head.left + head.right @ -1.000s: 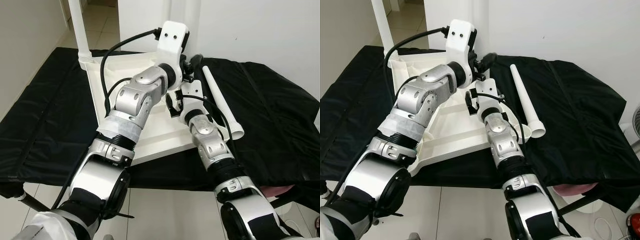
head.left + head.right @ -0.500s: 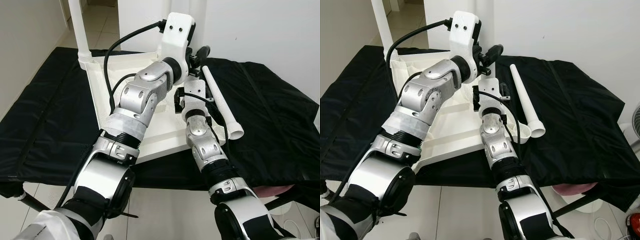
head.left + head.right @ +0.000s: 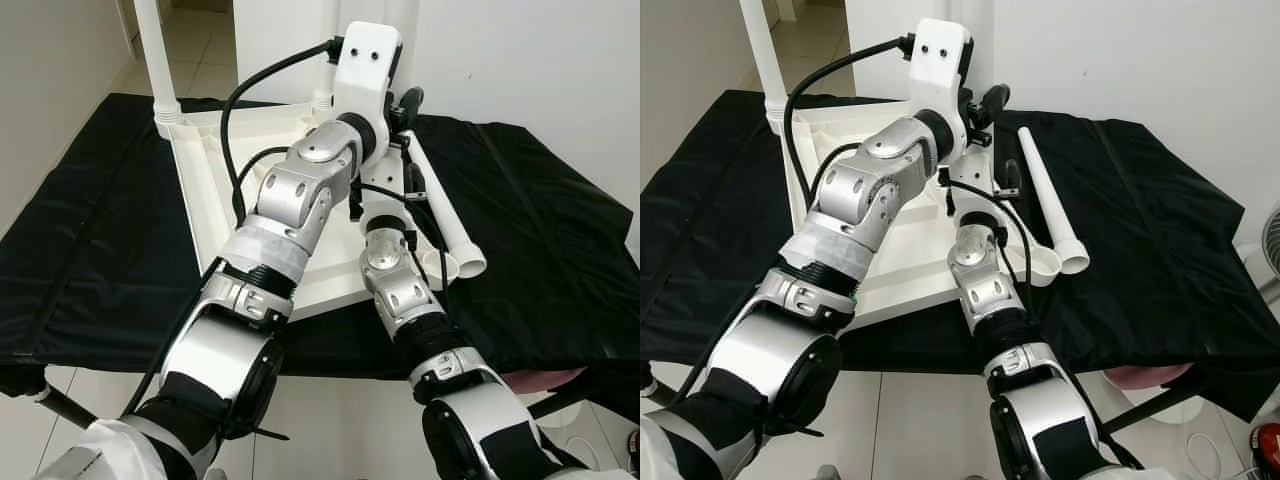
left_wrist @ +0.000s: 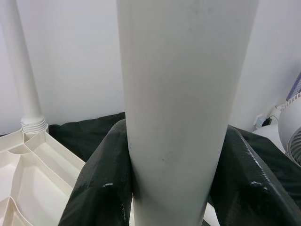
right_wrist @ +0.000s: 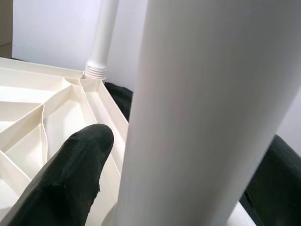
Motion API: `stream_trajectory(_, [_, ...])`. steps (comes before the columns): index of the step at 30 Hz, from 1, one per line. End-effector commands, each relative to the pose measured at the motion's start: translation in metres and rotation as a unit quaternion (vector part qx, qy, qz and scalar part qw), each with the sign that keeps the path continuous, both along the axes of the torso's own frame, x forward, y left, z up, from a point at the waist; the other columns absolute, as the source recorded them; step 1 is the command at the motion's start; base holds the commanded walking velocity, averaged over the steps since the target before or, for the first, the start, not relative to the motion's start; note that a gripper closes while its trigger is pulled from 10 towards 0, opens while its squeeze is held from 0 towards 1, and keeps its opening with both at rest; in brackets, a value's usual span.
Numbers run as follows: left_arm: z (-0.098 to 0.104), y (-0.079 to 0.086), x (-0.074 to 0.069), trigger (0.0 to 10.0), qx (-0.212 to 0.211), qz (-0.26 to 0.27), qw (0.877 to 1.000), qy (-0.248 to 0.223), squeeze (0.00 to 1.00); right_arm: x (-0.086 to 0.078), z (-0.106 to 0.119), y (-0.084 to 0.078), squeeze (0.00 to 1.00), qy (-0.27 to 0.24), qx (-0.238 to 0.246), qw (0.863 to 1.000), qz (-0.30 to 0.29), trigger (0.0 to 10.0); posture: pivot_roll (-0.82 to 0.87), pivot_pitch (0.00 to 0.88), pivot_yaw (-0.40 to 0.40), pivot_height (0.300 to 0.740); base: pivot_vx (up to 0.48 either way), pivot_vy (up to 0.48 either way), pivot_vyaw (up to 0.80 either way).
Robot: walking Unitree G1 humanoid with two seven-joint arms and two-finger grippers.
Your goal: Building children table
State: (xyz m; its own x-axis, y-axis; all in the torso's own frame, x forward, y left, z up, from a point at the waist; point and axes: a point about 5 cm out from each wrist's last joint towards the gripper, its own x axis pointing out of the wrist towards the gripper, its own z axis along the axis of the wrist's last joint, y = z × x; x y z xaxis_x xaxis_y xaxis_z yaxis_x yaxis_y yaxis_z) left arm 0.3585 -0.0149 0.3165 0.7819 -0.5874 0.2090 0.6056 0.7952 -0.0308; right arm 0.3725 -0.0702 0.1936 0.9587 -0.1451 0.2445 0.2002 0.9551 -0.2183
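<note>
The white table top (image 3: 200, 185) lies upside down on a black mat (image 3: 90, 230). One white leg (image 3: 158, 55) stands upright at its far left corner. At the near right corner, only my left gripper holds another upright leg (image 4: 183, 94). My left gripper (image 3: 402, 105) is shut on this leg, its black fingers (image 4: 101, 188) clasping both sides. My right gripper (image 3: 405, 178) is open around the same leg (image 5: 197, 94) lower down, with a black finger (image 5: 61, 183) on each side. A loose leg (image 3: 442, 205) lies on the mat to the right.
The mat covers the whole raised work surface, and white walls close it in behind and on the left. A fan (image 3: 1272, 240) stands at the far right. A pink object (image 3: 1140, 378) and a red one (image 3: 1268, 445) sit on the tiled floor (image 3: 330, 420) below.
Both arms have reached farther forward and to the right, towards the table top's near right corner. The left wrist has risen.
</note>
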Motion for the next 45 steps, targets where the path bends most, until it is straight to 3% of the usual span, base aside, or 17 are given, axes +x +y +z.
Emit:
stream_trajectory(1, [0.0080,-0.0045,-0.0021,10.0,0.002,0.001,1.000,-0.015,0.00,0.0016,0.0045,0.0001,0.00,-0.011,0.000,1.000,-0.005,10.0,-0.02,0.000,-0.060,0.740,0.000,0.000,0.00])
stream_trajectory(4, [0.0084,-0.0053,-0.0023,10.0,0.002,0.003,1.000,-0.016,0.00,0.0022,0.0051,0.0003,0.00,-0.013,0.006,1.000,-0.008,10.0,-0.02,0.000,-0.060,0.740,0.000,0.000,0.00])
stream_trajectory(5, [0.0085,-0.0055,-0.0025,10.0,0.001,0.004,1.000,-0.016,0.00,0.0023,0.0054,0.0004,0.00,-0.014,0.006,1.000,-0.009,7.7,-0.02,0.000,-0.059,0.740,0.000,0.000,0.00])
stream_trajectory(7, [0.0086,-0.0057,-0.0025,10.0,0.001,0.004,1.000,-0.016,0.00,0.0024,0.0056,0.0003,0.00,-0.015,0.006,1.000,-0.010,7.7,-0.02,0.000,-0.059,0.740,0.000,0.000,0.00])
stream_trajectory(8, [0.0087,-0.0058,-0.0026,10.0,0.001,0.004,1.000,-0.016,0.00,0.0028,0.0063,0.0000,0.00,-0.017,0.008,1.000,-0.013,4.8,-0.02,0.000,-0.059,0.740,0.000,0.000,0.00])
stream_trajectory(14, [0.0091,-0.0063,-0.0028,10.0,0.001,0.003,1.000,-0.016,0.00,0.0041,0.0070,-0.0005,0.00,-0.016,0.020,1.000,-0.015,4.4,-0.02,0.000,-0.059,0.740,0.000,0.000,0.00])
stream_trajectory(16, [0.0096,-0.0069,-0.0032,10.0,0.001,0.002,1.000,-0.017,0.00,0.0043,0.0070,-0.0007,0.00,-0.017,0.019,1.000,-0.016,2.1,-0.02,0.000,-0.060,0.740,0.000,0.000,0.00])
stream_trajectory(18, [0.0096,-0.0069,-0.0032,10.0,0.001,0.002,1.000,-0.017,0.00,0.0043,0.0070,-0.0007,0.00,-0.017,0.019,1.000,-0.016,2.1,-0.02,0.000,-0.060,0.740,0.000,0.000,0.00])
stream_trajectory(19, [0.0099,-0.0076,-0.0037,10.0,0.001,0.001,1.000,-0.018,0.00,0.0045,0.0066,-0.0011,0.00,-0.017,0.019,1.000,-0.017,0.0,-0.02,0.000,-0.061,0.740,0.000,0.000,0.00])
stream_trajectory(30, [0.0108,-0.0099,-0.0056,10.0,0.003,-0.005,1.000,-0.022,0.00,0.0055,0.0067,-0.0019,0.00,-0.019,0.017,0.999,-0.020,0.0,-0.02,0.000,-0.063,0.740,0.000,0.000,0.00])
stream_trajectory(31, [0.0114,-0.0121,-0.0079,10.0,-0.001,-0.018,1.000,-0.025,0.00,0.0062,0.0070,-0.0026,0.00,-0.018,0.021,0.999,-0.023,10.0,-0.02,0.000,-0.062,0.740,0.000,0.000,0.00])
stream_trajectory(32, [0.0116,-0.0127,-0.0087,10.0,-0.003,-0.023,0.999,-0.026,0.00,0.0064,0.0071,-0.0029,0.00,-0.017,0.022,0.999,-0.024,10.0,-0.02,0.000,-0.062,0.740,0.000,0.000,0.00])
stream_trajectory(33, [0.0115,-0.0132,-0.0096,10.0,-0.008,-0.030,0.999,-0.024,1.00,0.0067,0.0074,-0.0033,0.00,-0.017,0.023,0.999,-0.025,10.0,-0.02,0.000,-0.062,0.740,0.000,0.000,0.00])
stream_trajectory(45, [0.0129,-0.0131,-0.0118,10.0,-0.024,-0.047,0.998,-0.022,1.00,0.0080,0.0069,-0.0065,0.00,-0.011,0.036,0.999,-0.035,10.0,-0.02,0.000,-0.058,0.740,0.000,0.000,0.00])
